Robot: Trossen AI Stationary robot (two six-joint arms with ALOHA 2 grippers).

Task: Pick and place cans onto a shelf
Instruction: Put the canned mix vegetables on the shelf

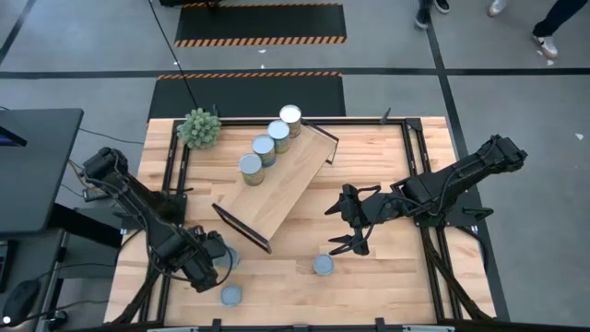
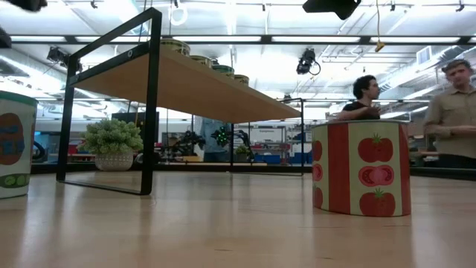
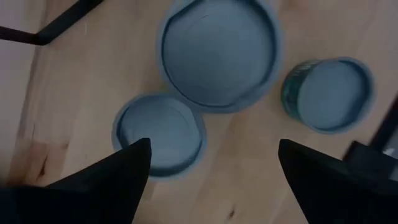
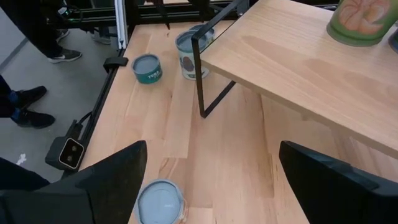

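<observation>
Four cans (image 1: 271, 141) on shelf (image 1: 277, 189) — left gripper (image 3: 211, 163), right gripper (image 1: 343, 243) both spread, empty.

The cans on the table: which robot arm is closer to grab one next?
Probably the left. Its open tool hangs right over a cluster of cans. The right tool is open near one can.

This is a robotics lab or workshop, an open industrial hall rather than a home. The grey concrete floor (image 1: 83, 55) carries black mats edged in orange-and-black hazard stripes (image 1: 260, 41). Long strip lights (image 2: 245, 39) and ceiling-hung cameras (image 2: 306, 61) run overhead. Two people (image 2: 454, 112) stand beyond the butcher-block table (image 1: 387, 277) (more robot arms and lit equipment show far behind).
</observation>
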